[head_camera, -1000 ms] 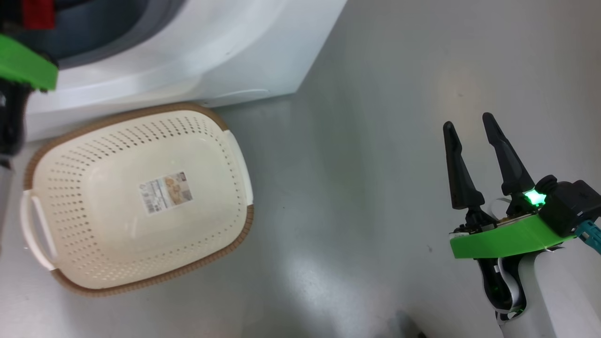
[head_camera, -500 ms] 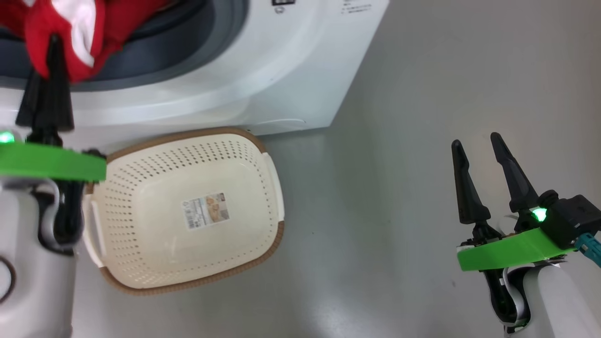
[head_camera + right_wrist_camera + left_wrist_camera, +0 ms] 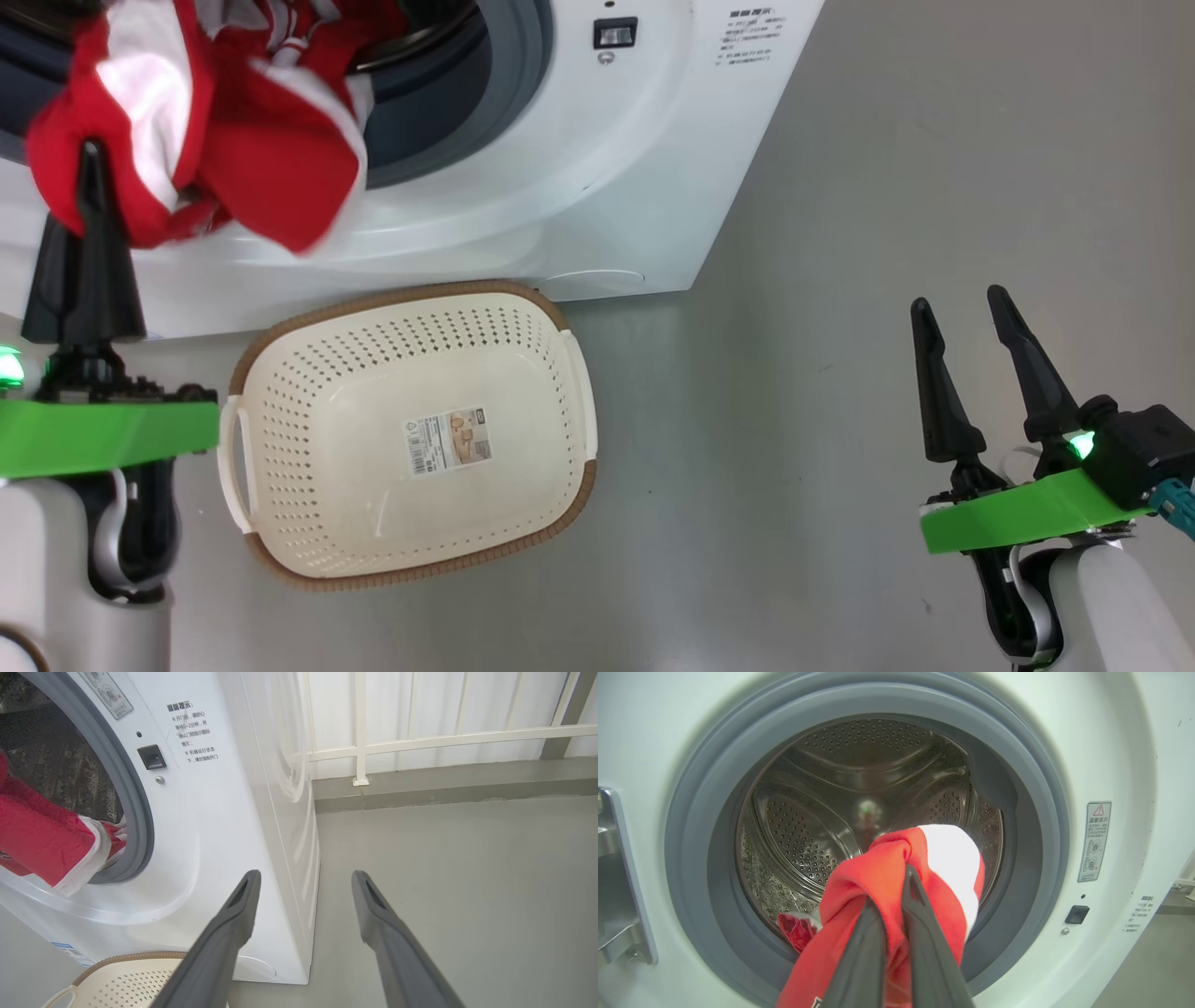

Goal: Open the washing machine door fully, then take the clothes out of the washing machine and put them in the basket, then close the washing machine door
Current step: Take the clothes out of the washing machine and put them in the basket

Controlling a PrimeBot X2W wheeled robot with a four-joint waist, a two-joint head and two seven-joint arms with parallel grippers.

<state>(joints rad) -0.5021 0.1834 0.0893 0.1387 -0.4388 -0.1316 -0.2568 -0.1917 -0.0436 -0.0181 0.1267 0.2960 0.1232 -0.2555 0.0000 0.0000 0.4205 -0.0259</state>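
The white washing machine (image 3: 597, 168) stands with its drum mouth uncovered; its door is out of view. Red clothes (image 3: 233, 159) with white panels hang out over the grey seal, and my left gripper (image 3: 86, 154) is shut on a bunched red fold (image 3: 878, 877) just outside the opening. A further red piece (image 3: 796, 928) lies at the drum's lower lip. The cream basket (image 3: 280, 448) with a brown rim sits on the floor below the opening, holding only its label. My right gripper (image 3: 957, 308) hangs open over bare floor to the right, its fingers (image 3: 233, 919) spread apart.
A metal hinge bracket (image 3: 616, 882) sits on the machine's left front. A latch slot (image 3: 152, 757) and warning stickers mark the right front. Grey floor (image 3: 840, 280) stretches right of the machine to a white railing (image 3: 420, 737) and low kerb.
The head view has shifted, bringing more of the machine front into sight. My left gripper has drawn the red garment further out of the drum. The right gripper stays open in place.
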